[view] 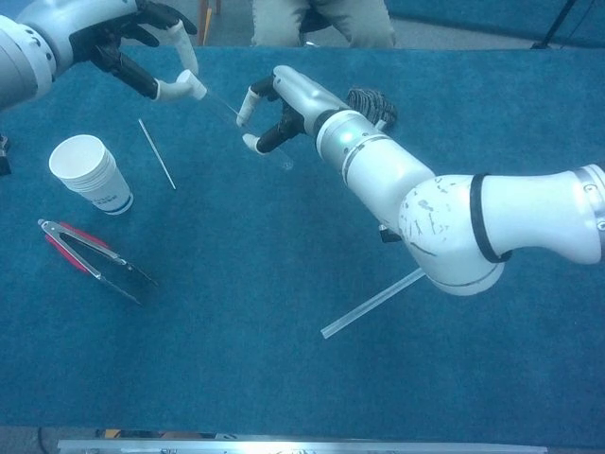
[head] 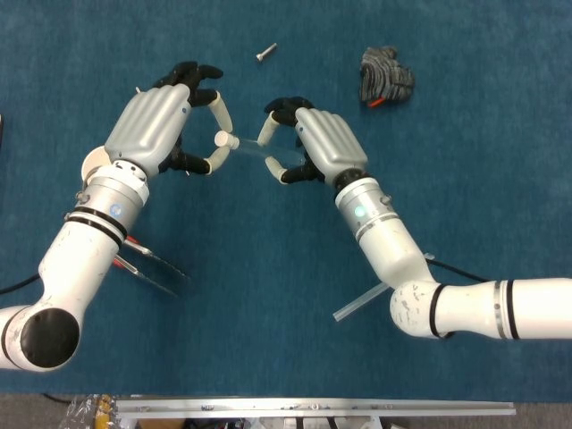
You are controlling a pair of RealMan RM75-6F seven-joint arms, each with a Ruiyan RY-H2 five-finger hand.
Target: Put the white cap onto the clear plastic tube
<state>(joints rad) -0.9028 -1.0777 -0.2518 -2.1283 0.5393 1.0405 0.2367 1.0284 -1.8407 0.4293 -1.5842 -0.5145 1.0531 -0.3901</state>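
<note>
My right hand (head: pixel 313 143) (view: pixel 279 109) pinches a clear plastic tube (head: pixel 252 147) (view: pixel 227 106) and holds it above the blue table, its free end pointing left. My left hand (head: pixel 165 125) (view: pixel 128 38) pinches the white cap (head: pixel 223 138) (view: pixel 194 88) between thumb and a finger. The cap sits at the tube's left end, touching it; how far it is on I cannot tell. The two hands face each other a short way apart.
A white paper cup (view: pixel 90 173) and red-handled pliers (view: pixel 90 260) lie at the left. A thin stick (view: pixel 156 153) lies near the cup. A second long clear tube (view: pixel 373 303) lies by my right forearm. A screw (head: pixel 265 53) and a grey glove (head: pixel 385 76) rest at the back.
</note>
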